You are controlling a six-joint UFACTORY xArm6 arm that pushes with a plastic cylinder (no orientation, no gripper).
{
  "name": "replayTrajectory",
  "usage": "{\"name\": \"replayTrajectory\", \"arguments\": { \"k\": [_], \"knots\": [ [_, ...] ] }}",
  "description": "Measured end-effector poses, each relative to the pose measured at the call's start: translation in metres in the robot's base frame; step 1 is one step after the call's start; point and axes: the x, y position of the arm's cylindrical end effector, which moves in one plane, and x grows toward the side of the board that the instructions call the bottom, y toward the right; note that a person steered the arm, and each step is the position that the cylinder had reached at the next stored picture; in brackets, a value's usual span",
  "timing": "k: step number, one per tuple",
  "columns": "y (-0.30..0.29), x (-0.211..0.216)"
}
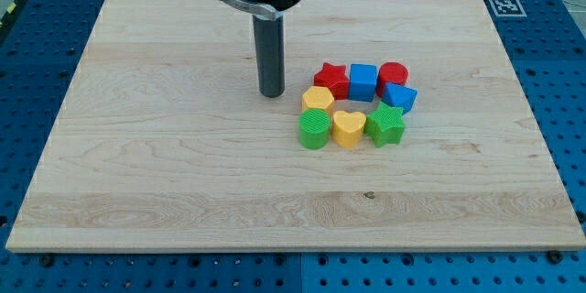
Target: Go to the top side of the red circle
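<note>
Camera view: my tip (272,94) sits on the pale wooden counter (165,165), left of the block cluster. No gripper on this rig, just the dark rod, so nothing spread or pinching.

Red circle, a ridged plastic cylinder (394,74), lies well to the tip's right & slightly toward the view's top, at the cluster's top-right corner. Between them: red star block (330,80) & blue cube block (363,81). Its top side looks bare; I'd judge a route above those two blocks is needed.
</note>
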Motion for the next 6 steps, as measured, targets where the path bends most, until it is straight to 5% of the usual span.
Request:
{"name": "replayTrajectory", "arguments": {
  "k": [4, 6],
  "knots": [
    [0.002, -0.085],
    [0.100, -0.121]
  ]
}}
